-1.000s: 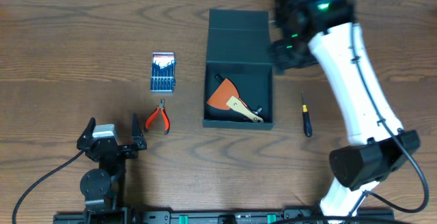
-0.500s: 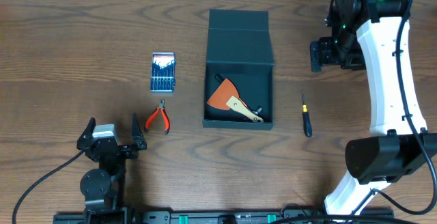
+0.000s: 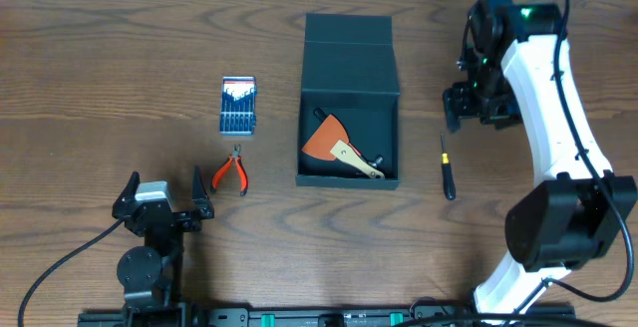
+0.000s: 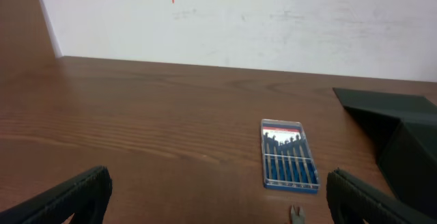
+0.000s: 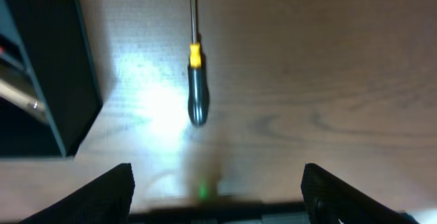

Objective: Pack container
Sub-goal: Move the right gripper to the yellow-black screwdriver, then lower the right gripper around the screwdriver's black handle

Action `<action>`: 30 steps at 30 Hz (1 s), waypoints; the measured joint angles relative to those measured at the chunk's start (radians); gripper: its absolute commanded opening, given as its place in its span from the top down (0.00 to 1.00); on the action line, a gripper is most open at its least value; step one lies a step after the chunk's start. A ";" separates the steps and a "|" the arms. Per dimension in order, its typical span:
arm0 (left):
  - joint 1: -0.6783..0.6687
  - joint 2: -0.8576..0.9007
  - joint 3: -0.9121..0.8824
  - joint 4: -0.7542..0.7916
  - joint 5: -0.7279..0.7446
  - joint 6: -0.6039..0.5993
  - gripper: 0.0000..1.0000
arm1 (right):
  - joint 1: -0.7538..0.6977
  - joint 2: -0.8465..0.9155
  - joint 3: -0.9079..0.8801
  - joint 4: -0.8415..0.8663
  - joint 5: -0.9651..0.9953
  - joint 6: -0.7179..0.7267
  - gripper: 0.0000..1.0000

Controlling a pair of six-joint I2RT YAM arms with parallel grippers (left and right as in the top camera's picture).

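Observation:
The container (image 3: 349, 108) is a dark teal-black box in the table's middle, its flap lid (image 3: 349, 53) open at the back. Inside lie an orange scraper (image 3: 324, 136) and a tan-handled tool (image 3: 357, 160). A black and yellow screwdriver (image 3: 447, 167) lies right of the box. My right gripper (image 3: 477, 106) is open and empty, above the table just beyond the screwdriver's tip. The right wrist view shows the screwdriver (image 5: 196, 80) ahead of that gripper (image 5: 218, 200), with the box wall (image 5: 48, 67) at left. My left gripper (image 3: 162, 199) is open and empty at the front left.
A small blue screwdriver case (image 3: 237, 105) and orange pliers (image 3: 231, 172) lie left of the box. The left wrist view shows the case (image 4: 289, 164), the pliers' tip (image 4: 296, 214) and the box (image 4: 403, 135) at right. A white wall stands behind the table.
My right arm swung from over the box lid out to the right, then came back a little left and nearer, above the screwdriver. The left arm has not moved.

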 measured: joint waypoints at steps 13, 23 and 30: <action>0.000 0.000 0.000 0.000 0.000 0.000 0.02 | -0.028 -0.476 -0.594 0.341 -0.008 -0.001 0.01; 0.000 0.000 0.000 0.000 0.000 0.000 0.02 | -0.077 -0.375 -0.765 0.486 -0.080 0.011 0.01; 0.000 0.000 0.000 0.000 0.000 0.000 0.01 | -0.083 -0.272 -0.765 0.558 -0.080 0.012 0.01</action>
